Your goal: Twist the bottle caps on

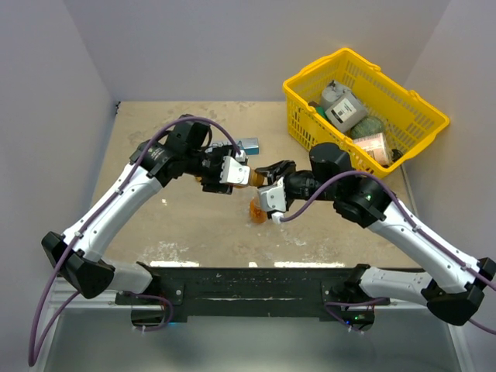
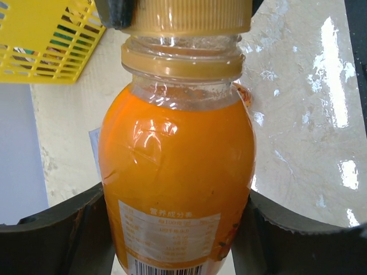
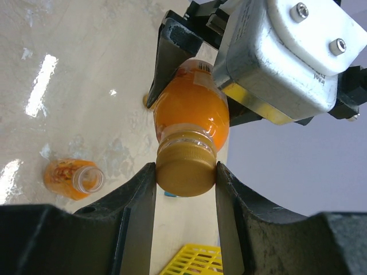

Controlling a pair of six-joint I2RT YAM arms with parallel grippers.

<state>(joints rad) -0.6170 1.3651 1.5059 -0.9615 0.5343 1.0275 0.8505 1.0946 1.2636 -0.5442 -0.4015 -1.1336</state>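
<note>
Closest in the left wrist view, a bottle (image 2: 178, 166) filled with orange liquid is gripped around its body by the left tool (image 2: 176, 195), whose two dark fingers are pressed against its sides. A ribbed brownish-orange cap (image 2: 189, 16) is seated on the bottle's neck, above the clear collar. This cap is clamped from both sides by the right tool (image 3: 184, 175), with one black finger set against each edge. The capped bottle is thus held above the table (image 1: 155, 225), near its middle, between the two tools, which are met tip to tip.

A second bottle (image 3: 74, 179) is seen on the table just near of the held one, under the right tool. Its mouth is uncovered; whether it is upright or tipped cannot be told.

A small blue-and-white box (image 1: 248, 145) is placed on the table just beyond the tools. At the far right a yellow basket (image 1: 298, 124) is set, filled with assorted packages.
</note>
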